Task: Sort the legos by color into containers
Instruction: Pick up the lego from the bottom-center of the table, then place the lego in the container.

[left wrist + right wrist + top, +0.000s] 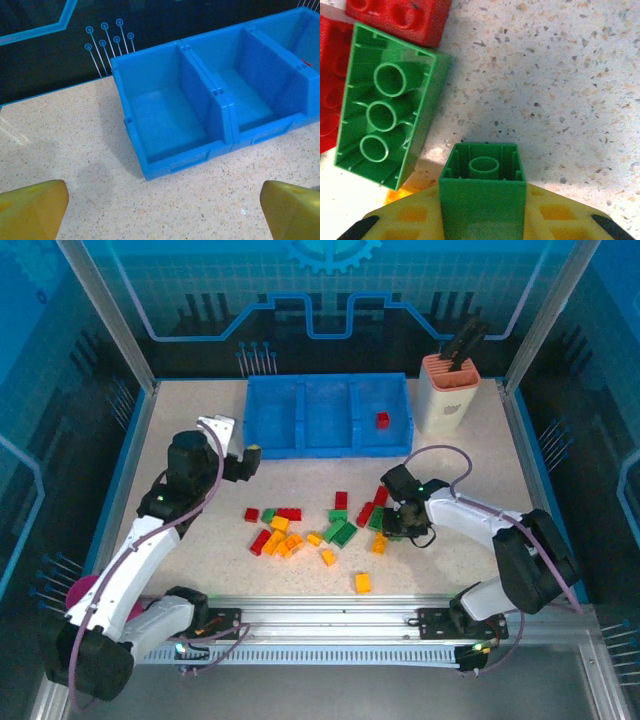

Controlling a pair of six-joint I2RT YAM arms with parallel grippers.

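Red, green and orange legos lie scattered on the table in front of the blue tray with its three containers. A single red lego rests in the right container. My right gripper is down at the right edge of the pile. It is shut on a small green lego, upside down between its yellow fingers. Beside it lies a longer green lego, also upside down, next to red ones. My left gripper hovers open before the empty left container, fingertips wide apart.
A peach-and-white holder with black tools stands right of the tray. One orange lego lies apart near the front rail. Metal frame posts and blue walls bound the table on all sides.
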